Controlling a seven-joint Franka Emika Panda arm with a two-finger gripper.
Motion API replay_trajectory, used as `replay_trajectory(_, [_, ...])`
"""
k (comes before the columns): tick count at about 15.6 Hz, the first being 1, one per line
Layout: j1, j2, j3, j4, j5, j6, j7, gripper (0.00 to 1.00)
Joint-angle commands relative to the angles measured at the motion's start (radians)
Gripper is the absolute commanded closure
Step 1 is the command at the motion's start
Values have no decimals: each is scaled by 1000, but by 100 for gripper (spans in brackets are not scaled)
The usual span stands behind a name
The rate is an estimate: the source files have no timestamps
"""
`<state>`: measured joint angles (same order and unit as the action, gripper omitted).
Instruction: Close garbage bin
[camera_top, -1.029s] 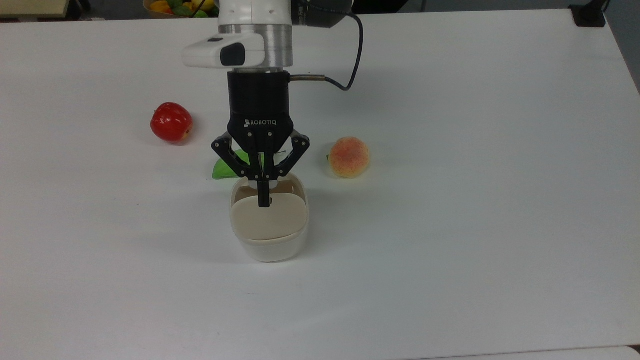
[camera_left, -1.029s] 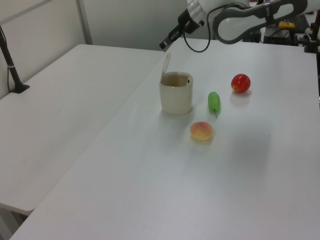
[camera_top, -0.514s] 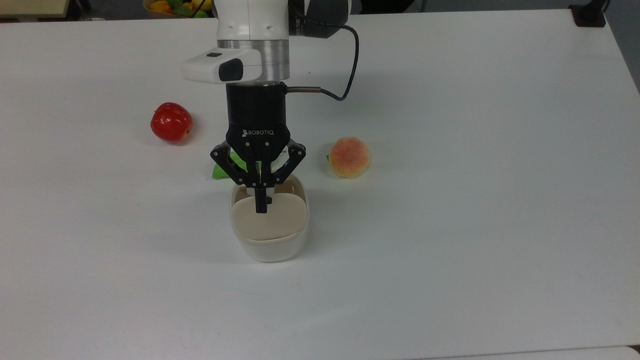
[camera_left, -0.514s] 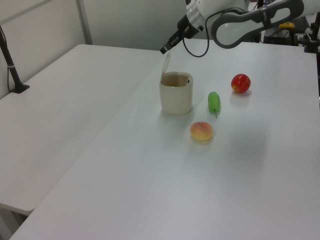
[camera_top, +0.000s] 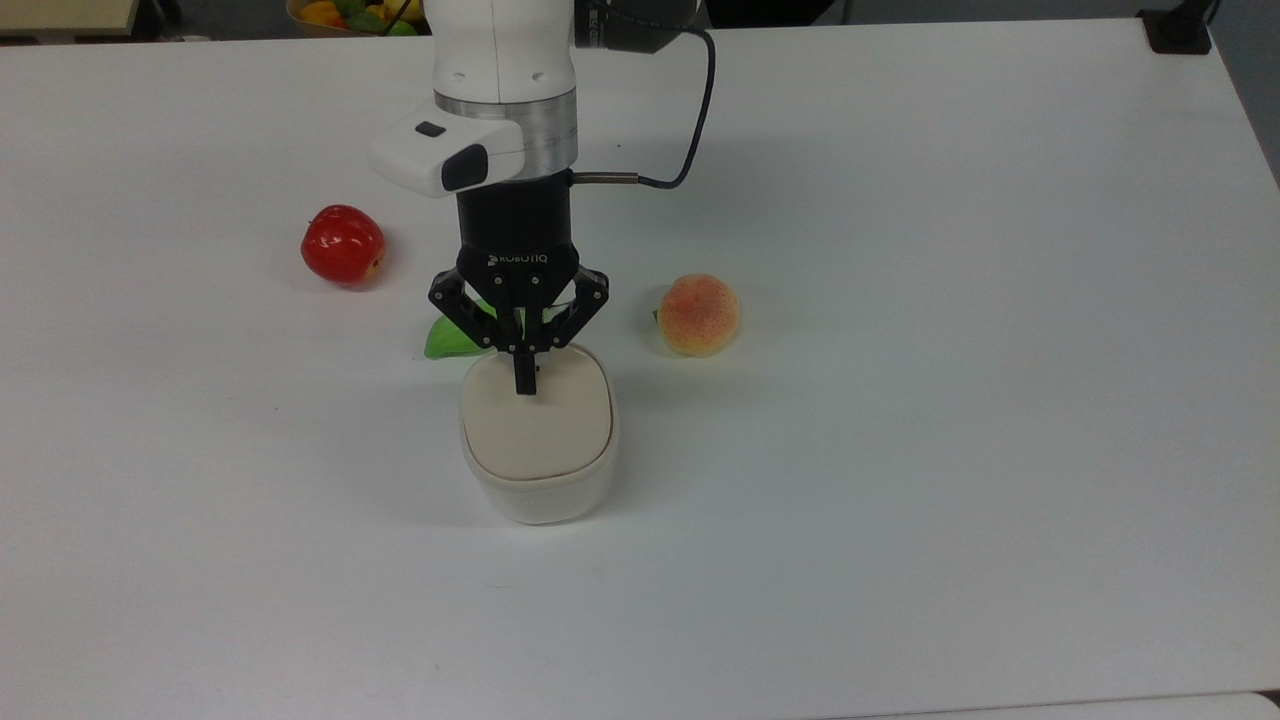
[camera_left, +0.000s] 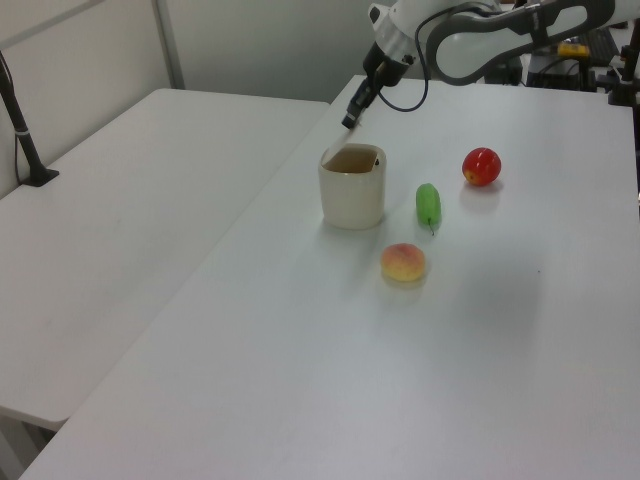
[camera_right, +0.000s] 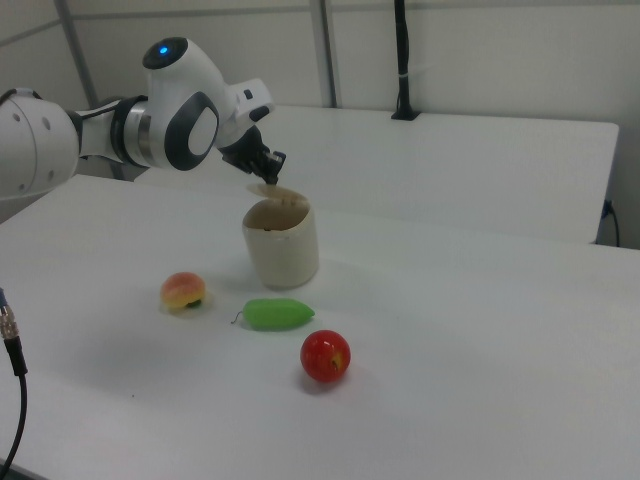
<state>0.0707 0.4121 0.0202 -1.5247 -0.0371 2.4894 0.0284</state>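
The garbage bin is placed near the middle of the white tabletop. Its beige lid is seen partly lowered, tilted over the opening and not yet seated (in the left view and right view the inside of the bin is exposed). The hand is held above the lid's free edge, with its fingers brought together and nothing clamped between them; the tips are seen at or just touching the lid near the small black button.

The step in hand is judged to be pushing the lid down. It is best done by pressing straight down with the closed tips near the free edge, away from the hinge, until the lid lies flat on the rim. Sideways force should be avoided, since the light bin could be slid or tipped.

A red apple, a green toy vegetable and a peach are spread on the tabletop behind and beside the bin, none touching it. A second white table is butted against it in the left view. Pale wall panels and a black pole are seen behind.
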Motion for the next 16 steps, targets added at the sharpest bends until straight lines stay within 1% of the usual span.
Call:
replay_trajectory(1, [14,-29,-16,-20,-4,-130,-7,100])
replay_trajectory(10, [11,-1,-16,-29,-18,-167,-2,100])
replay_trajectory(16, [8,27,-16,-28,-21,-162,-8,100])
